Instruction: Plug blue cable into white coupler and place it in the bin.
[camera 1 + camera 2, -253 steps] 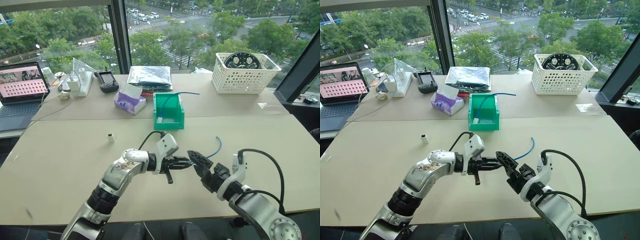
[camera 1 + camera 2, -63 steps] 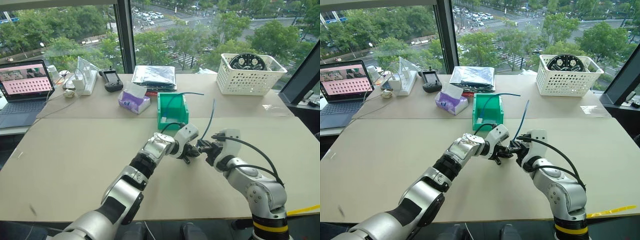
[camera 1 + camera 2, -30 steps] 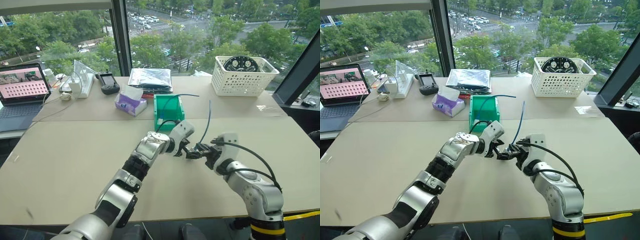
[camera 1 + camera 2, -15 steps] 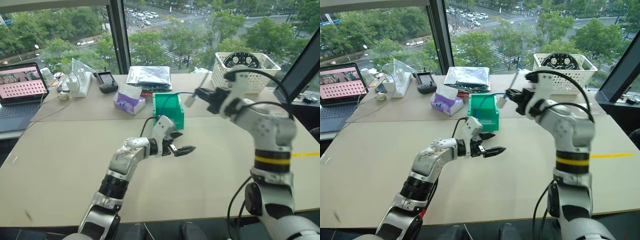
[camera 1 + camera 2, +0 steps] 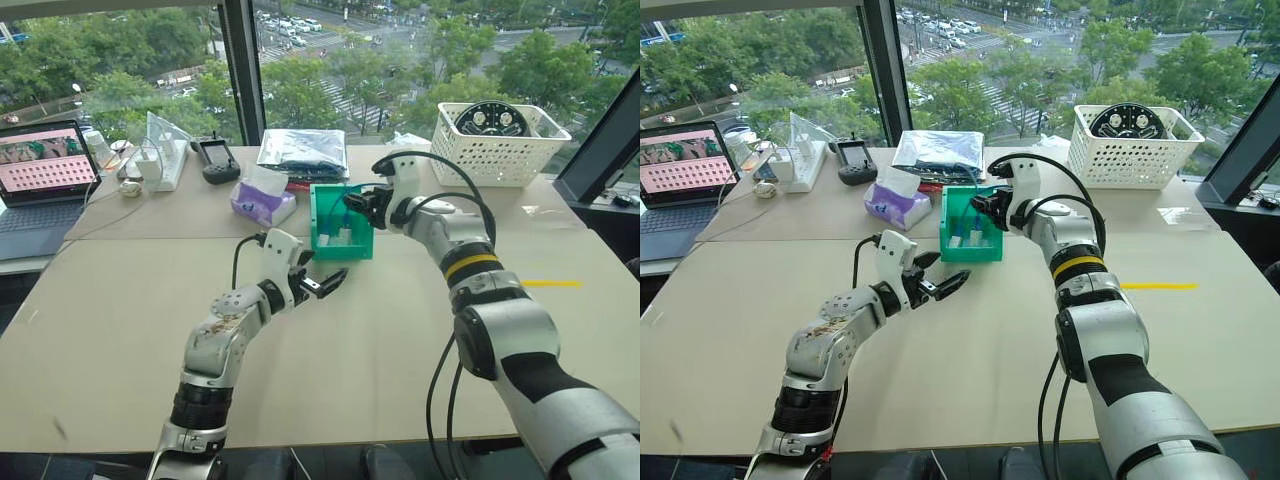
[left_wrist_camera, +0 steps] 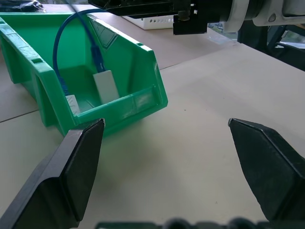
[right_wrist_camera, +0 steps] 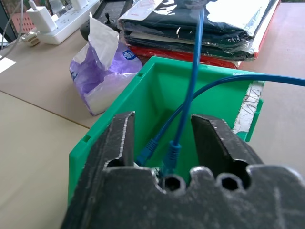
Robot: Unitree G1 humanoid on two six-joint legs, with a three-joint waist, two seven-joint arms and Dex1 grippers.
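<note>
The green bin (image 5: 340,253) stands mid-table. Inside it lie the white coupler (image 6: 106,86) and a loop of the blue cable (image 6: 59,52). My right gripper (image 5: 352,200) hovers at the bin's upper right rim, pointing into it. In the right wrist view its fingers (image 7: 121,138) stand apart, and the blue cable (image 7: 193,81) runs down between them, unpinched, to a plug (image 7: 172,151) in the bin (image 7: 105,157). My left gripper (image 5: 322,270) is wide open and empty, just in front of the bin's lowered lip (image 6: 119,112).
A purple tissue pack (image 5: 258,200) sits left of the bin, with a stack of dark bags (image 5: 300,152) behind it. A white lattice basket (image 5: 497,145) stands back right, a laptop (image 5: 45,175) and power strip (image 5: 165,165) back left. Yellow tape (image 5: 545,283) sticks out from my right arm.
My right gripper moved over to the bin's rim and its fingers opened off the cable. The left arm drew back to the left, now open.
</note>
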